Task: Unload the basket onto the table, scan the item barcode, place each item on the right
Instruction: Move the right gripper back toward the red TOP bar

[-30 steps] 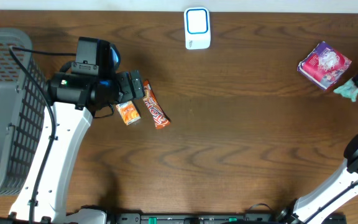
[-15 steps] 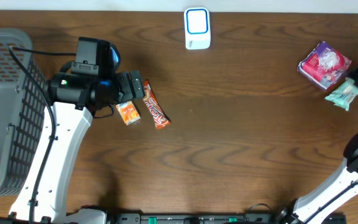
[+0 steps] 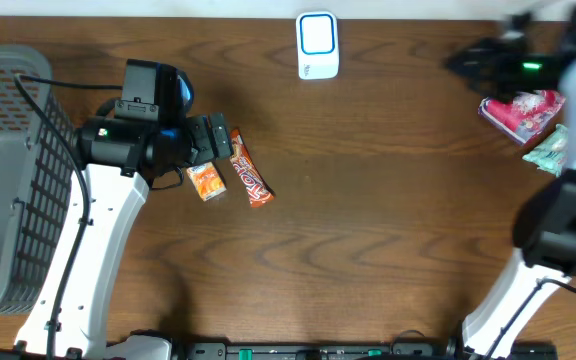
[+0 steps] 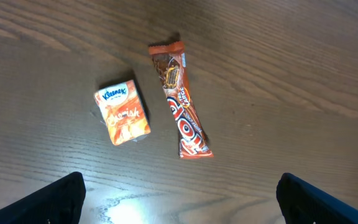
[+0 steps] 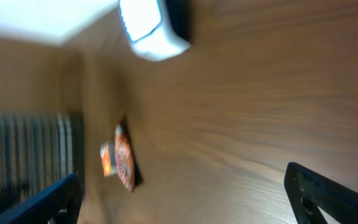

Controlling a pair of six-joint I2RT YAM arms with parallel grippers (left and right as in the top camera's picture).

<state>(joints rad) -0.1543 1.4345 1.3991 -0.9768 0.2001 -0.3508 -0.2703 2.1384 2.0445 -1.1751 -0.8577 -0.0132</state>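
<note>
The left gripper hangs open above the tissue pack and candy bar, which lie side by side, apart, on the table; the right gripper, blurred, gapes empty; the scanner stands at the far edge; a green packet lies just beside a pink pack.

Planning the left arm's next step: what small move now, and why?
Probably lower the left tool onto the orange candy bar: it hovers open and empty, the bar lies flat, centred in its wrist view, the Kleenex pack beside it.
</note>
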